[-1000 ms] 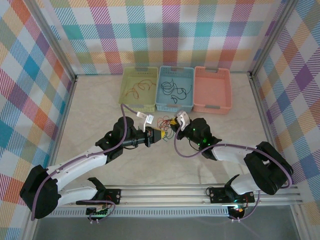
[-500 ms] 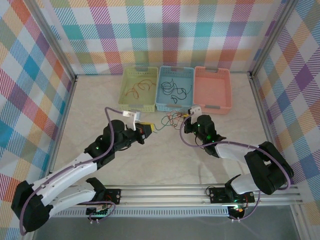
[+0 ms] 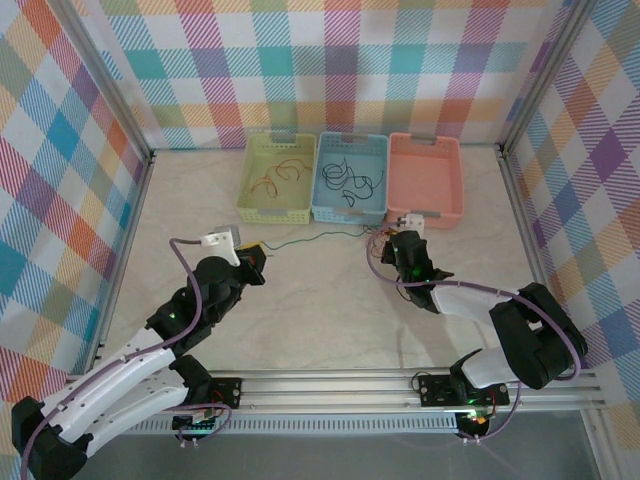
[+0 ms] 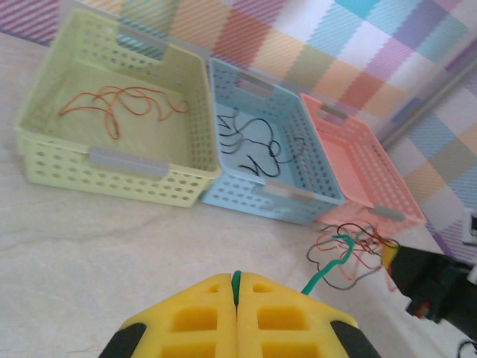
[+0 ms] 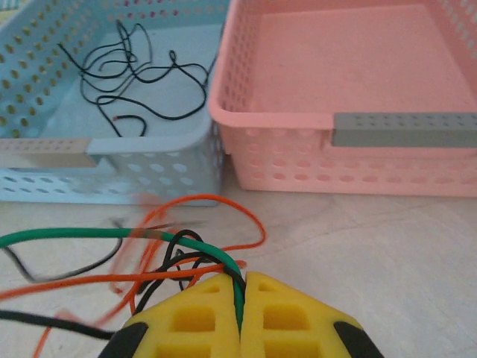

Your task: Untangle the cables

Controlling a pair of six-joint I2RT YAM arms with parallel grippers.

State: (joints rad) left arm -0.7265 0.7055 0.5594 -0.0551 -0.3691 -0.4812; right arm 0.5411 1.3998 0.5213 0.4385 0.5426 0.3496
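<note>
Green cable (image 3: 305,240) is pulled out in a near-straight line over the table (image 3: 330,320), btwn the two grippers and in front of the baskets. Its left end is pinched in the left gripper (image 4: 236,287): the yellow fingertips are pressed together w/ the green strand coming up out of the seam. From there it runs right to the tangle (image 4: 356,246) of orange, red and black cables, which lies on the table near the front corner of the pink basket (image 4: 358,160).

The right gripper (image 5: 240,292) sits at that tangle, fingertips clamped on the same green cable, which curves off to the left in the right wrist view. Orange and black loops lie under and around it just ahead of the fingertips, some touching them.

From the top, the right gripper is just in front of where the blue and pink baskets meet. The left gripper is well to the left, in front of the left part of the yellow-green basket (image 3: 262,210) and a bit apart from it.

Other strands are in baskets: thin orange-red cables (image 4: 112,104) lie loose in the yellow-green basket, and black cables (image 5: 141,74) curl in the blue basket (image 5: 149,175). The 3 baskets stand side by side at the far side of the table by the checked wall (image 3: 340,70): yellow-green left, blue mid, pink right.
</note>
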